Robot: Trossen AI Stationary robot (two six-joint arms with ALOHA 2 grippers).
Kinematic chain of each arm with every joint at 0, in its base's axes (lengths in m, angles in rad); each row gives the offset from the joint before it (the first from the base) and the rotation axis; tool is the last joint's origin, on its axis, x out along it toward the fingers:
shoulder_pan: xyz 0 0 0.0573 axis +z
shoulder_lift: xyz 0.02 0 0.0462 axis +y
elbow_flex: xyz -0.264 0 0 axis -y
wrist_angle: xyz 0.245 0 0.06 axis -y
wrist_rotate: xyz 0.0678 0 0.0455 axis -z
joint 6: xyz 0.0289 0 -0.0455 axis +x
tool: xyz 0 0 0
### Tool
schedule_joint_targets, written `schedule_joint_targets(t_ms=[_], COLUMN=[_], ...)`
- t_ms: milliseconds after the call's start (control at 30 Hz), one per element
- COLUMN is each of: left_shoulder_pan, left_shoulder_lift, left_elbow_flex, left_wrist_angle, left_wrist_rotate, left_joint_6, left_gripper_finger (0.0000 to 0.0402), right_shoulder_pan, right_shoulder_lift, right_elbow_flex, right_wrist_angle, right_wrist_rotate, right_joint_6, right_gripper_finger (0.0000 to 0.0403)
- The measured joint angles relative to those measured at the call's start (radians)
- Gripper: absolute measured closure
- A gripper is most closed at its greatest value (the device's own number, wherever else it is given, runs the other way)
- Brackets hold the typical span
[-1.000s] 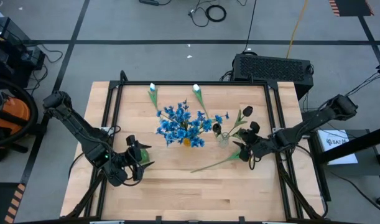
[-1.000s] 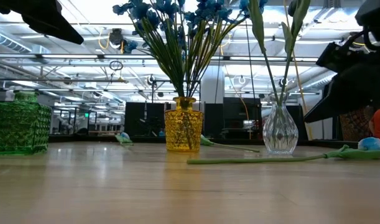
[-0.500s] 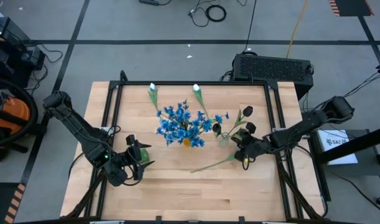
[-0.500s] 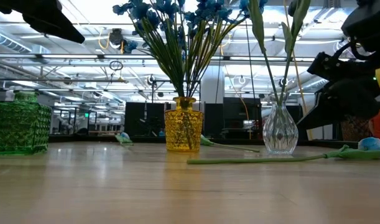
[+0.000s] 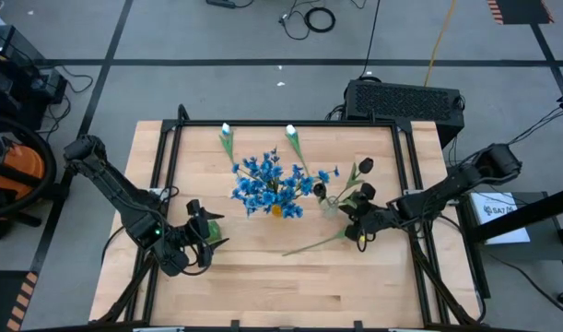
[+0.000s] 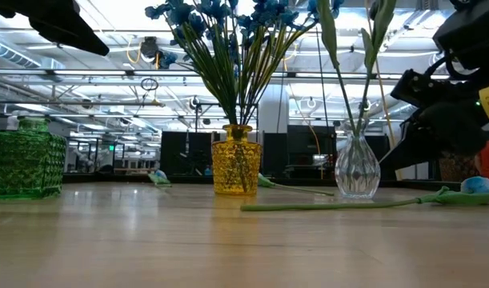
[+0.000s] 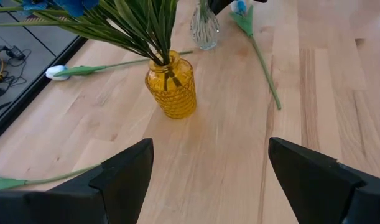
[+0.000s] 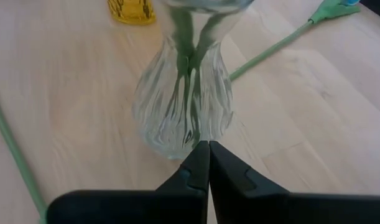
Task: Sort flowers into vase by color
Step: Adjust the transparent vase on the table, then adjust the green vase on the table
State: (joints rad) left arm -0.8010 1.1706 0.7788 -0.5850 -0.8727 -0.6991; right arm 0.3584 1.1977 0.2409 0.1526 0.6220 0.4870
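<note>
The right gripper (image 5: 357, 224), jaws clenched and empty, sits just beside the clear glass vase (image 6: 357, 170) at centre right. Further advance could tip it. Three white-blue tulips lie on the surface. The left gripper (image 5: 203, 242) waits lower left, jaws released.

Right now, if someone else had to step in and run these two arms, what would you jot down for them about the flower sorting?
Right tool: shut, empty, right up against the clear vase.
Left tool: open, empty, waiting at the table's left front.
Done: blue flowers stand in the yellow vase; dark buds in the clear vase.
Left: one stem lies flat in front of the vases, and two white tulips lie behind them. The green vase looks empty.
</note>
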Motion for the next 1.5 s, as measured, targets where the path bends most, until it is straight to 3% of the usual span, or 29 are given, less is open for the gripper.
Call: schedule_joint_targets(t_ms=[500,667,933,1033,1300,1500], left_shoulder_pan=[0.0,0.0,-0.02,-0.065,-0.225,-0.255], left_shoulder_lift=[0.0,0.0,-0.007,-0.011,-0.011,-0.011], left_elbow_flex=[0.0,0.0,0.0,0.0,0.0,0.0], left_wrist_angle=[0.0,0.0,-0.008,-0.035,-0.327,-0.424], left_wrist_rotate=[0.0,0.0,0.035,0.055,0.034,0.051], left_joint_6=[0.0,0.0,-0.01,-0.069,-0.436,-0.506], left_gripper_finger=[0.0077,0.0077,0.0077,0.0077,0.0077,0.0077], right_shoulder_pan=[-0.022,-0.051,-0.06,-0.06,-0.049,-0.048], right_shoulder_lift=[0.081,0.13,0.12,0.08,-0.037,-0.083], right_elbow_flex=[0.0,0.0,0.0,0.001,0.001,0.001], right_wrist_angle=[0.123,0.199,0.173,0.111,-0.022,-0.023], right_wrist_rotate=[-0.001,-0.049,-0.053,-0.053,-0.095,-0.105], right_joint_6=[-0.02,-0.056,-0.062,-0.052,-0.001,-0.007], right_gripper_finger=[0.0403,0.0403,0.0403,0.0403,0.0403,0.0403])
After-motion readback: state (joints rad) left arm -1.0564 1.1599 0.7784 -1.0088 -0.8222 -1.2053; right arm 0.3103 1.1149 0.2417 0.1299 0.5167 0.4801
